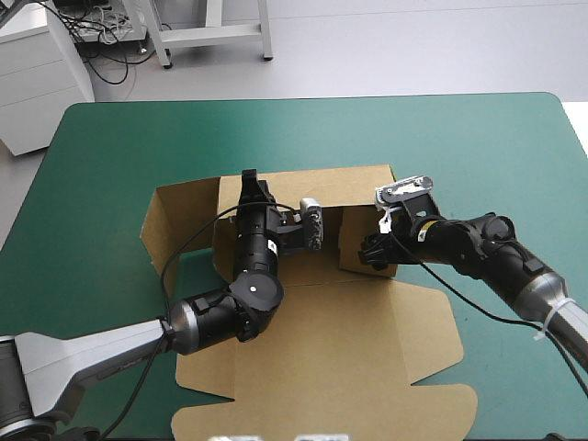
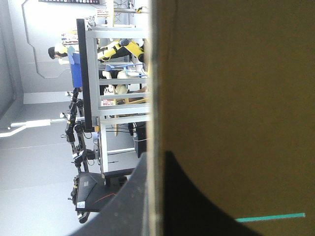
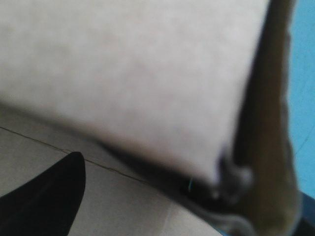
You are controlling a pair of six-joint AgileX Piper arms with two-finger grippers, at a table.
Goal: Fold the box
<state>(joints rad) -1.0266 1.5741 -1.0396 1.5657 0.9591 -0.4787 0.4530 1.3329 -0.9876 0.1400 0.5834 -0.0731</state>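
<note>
Slippage is the main worry. The left gripper (image 1: 250, 188) is pinched onto the top edge of the far wall (image 1: 322, 188) of the box (image 1: 349, 349), one black finger on either side of the board in the left wrist view, and it seems to hold only near the rim. If that arm pulls or twists too hard, the board could slide out, or the wall could buckle off its crease instead of turning along it.

The right gripper (image 1: 374, 246) sits at the right wall (image 1: 354, 234) with its fingers apart and nothing clamped; the one finger (image 3: 47, 199) clearly shown lies low beside that wall. A badly judged push from there could crush the wall or shove the whole sheet across the table (image 1: 110, 147), straining it against the left grip.

The box lies in the middle of the table. Its far and right walls are raised, the left side flap (image 1: 179, 216) splays outward, and the wide lid (image 1: 367, 395) lies flat toward the near edge. I see no other loose thing on the teal-green cover.

The arms themselves are the obstacle: both reach over the tray close together, and the left arm's elbow (image 1: 253, 294) hangs over the floor where, I judge, the flaps must tuck.
</note>
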